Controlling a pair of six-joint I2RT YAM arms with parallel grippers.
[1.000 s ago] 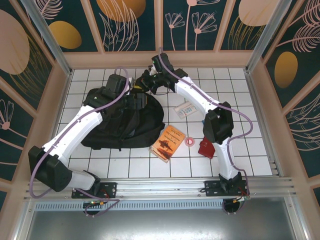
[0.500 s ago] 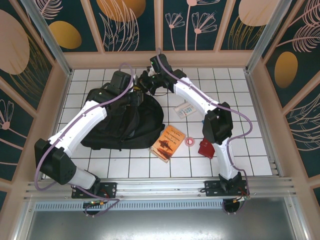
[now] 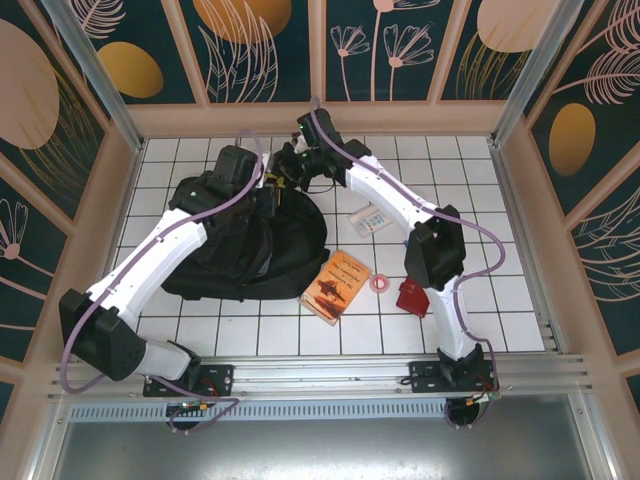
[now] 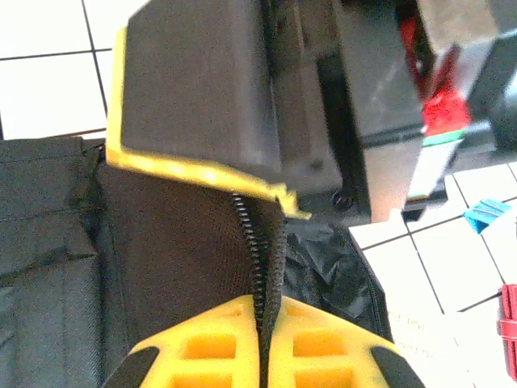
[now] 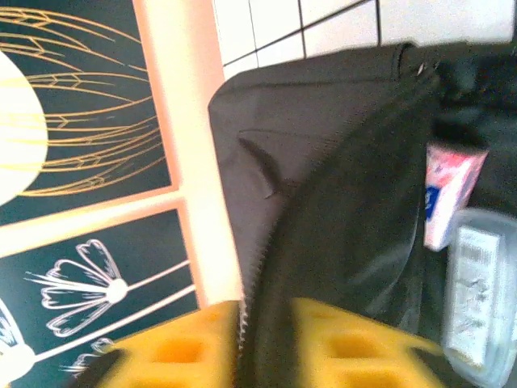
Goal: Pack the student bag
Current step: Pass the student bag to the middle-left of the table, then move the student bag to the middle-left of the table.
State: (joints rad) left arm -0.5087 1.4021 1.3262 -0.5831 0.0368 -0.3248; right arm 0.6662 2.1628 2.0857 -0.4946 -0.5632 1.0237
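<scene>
As our left hand clenched the zipper edge of the student bag, our right hand straddled its fabric — whether gripping, we couldn't tell.

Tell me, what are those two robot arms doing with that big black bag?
Both arms are working at the top of the black bag, which lies on the tiled table. The left gripper is pinched shut on the bag's zipper edge. The right gripper has the bag's edge between its fingers, but how tightly is hard to tell. An orange book and a red wallet lie beside the bag, not yet packed.
</scene>
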